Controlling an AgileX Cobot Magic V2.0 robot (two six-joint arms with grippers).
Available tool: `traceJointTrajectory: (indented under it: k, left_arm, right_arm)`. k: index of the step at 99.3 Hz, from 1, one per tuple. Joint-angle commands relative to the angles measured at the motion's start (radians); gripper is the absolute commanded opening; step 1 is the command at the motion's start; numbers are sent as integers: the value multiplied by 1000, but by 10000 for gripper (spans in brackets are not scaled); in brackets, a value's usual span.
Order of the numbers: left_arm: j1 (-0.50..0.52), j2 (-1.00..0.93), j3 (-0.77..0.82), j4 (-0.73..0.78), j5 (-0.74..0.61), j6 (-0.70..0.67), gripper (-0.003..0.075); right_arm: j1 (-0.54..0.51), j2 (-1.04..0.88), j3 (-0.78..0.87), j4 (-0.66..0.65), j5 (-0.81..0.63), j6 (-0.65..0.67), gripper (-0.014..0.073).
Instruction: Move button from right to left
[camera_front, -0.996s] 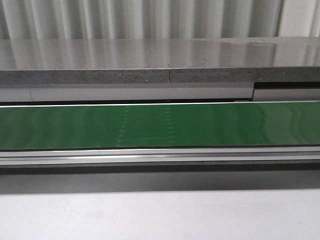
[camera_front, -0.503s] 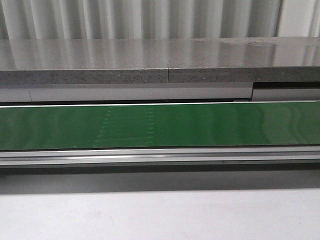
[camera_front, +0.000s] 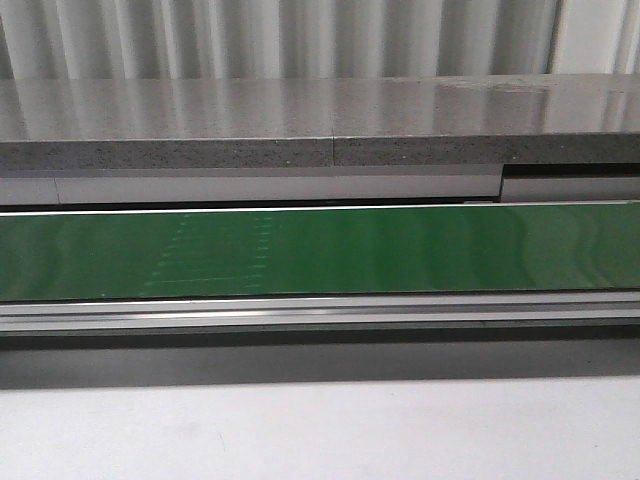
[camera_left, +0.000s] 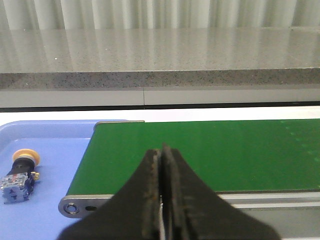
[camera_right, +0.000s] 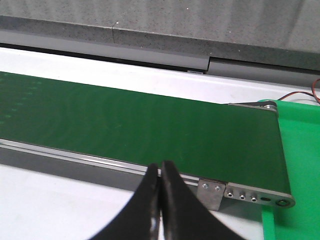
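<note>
On a blue tray (camera_left: 50, 150) just beyond the belt's (camera_left: 200, 155) end, the button (camera_left: 20, 172) is seen on its side: orange-yellow cap, black collar, blue blocky base. Bare tray is left around it. The belt's surface is shown unoccupied in every view. The left gripper (camera_left: 162, 165) and right gripper (camera_right: 160, 185) are pressed together, nothing held.

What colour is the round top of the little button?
Orange-yellow. The button shows best in the left wrist view, lying in the blue tray.
</note>
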Motion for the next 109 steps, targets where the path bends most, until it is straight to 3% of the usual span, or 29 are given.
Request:
traceJointTrajectory:
  k: [1,86,97,109]
  left_arm:
    - [2,-35,25,1,-76,-11,-20]
    - [2,-35,25,1,-76,-11,-20]
    - [2,-35,25,1,-76,-11,-20]
    - [2,-35,25,1,-76,-11,-20]
  right_arm:
    - [1,11,-26,7,-74,-7,-67]
    - [1,11,-17,-19,-110,-7,-67]
    - [0,11,28,-21,-185,-7,-67]
    - [-18,11,127,-27,-405,45,-67]
